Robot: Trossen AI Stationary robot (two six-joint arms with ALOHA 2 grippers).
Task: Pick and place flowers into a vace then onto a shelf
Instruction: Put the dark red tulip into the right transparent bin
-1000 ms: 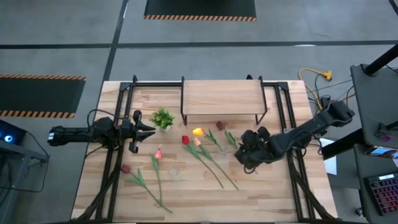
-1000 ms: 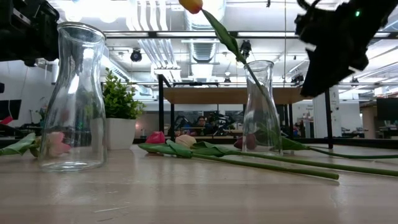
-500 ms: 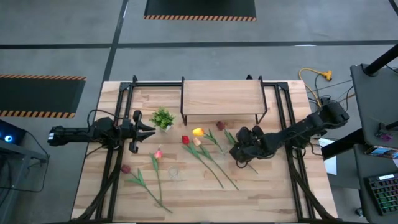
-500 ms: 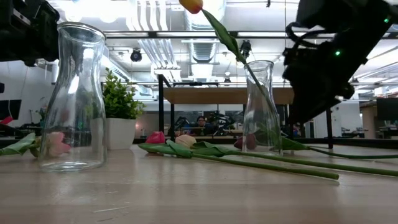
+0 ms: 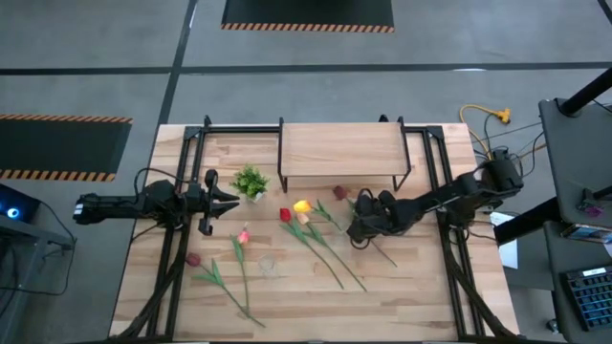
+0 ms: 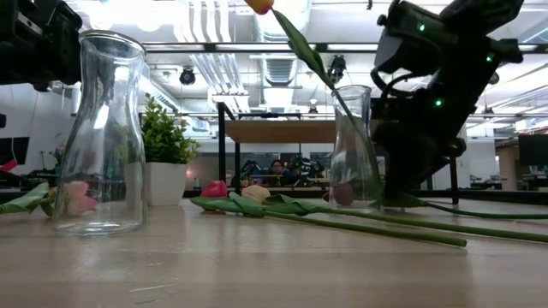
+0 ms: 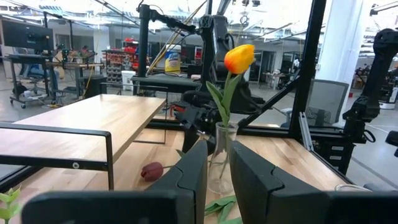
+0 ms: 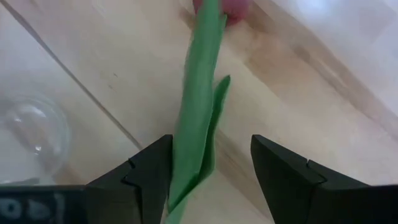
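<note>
A dark red tulip [image 5: 338, 193] lies on the table in front of the shelf [image 5: 339, 151], its stem running toward the right near corner. My right gripper [image 8: 211, 146] is tipped down over it, open, one finger on either side of its green leaf [image 8: 198, 106]. Next to it a glass vase [image 6: 355, 150] stands with a yellow tulip [image 7: 239, 58] leaning out of it. Red [image 5: 284, 214], peach [image 5: 303, 218] and pink [image 5: 244, 235] tulips lie flat on the table. My left gripper [image 5: 225, 198] waits level at the table's left, a narrow gap between its fingers, nothing in it.
A second, empty glass vase [image 6: 98, 133] stands nearer the front edge. A small potted green plant [image 5: 251, 182] stands left of the shelf. Another dark tulip [image 5: 194, 259] lies at the near left. Black frame rails [image 5: 449, 239] run along both sides of the table.
My right gripper has come down and gone toward the table's left and far side, close to the vase with the yellow tulip, until its fingers stand astride the dark red tulip's leaf. That vase has shifted slightly to the left with its tulip; the other flowers and the empty vase have stayed in place.
</note>
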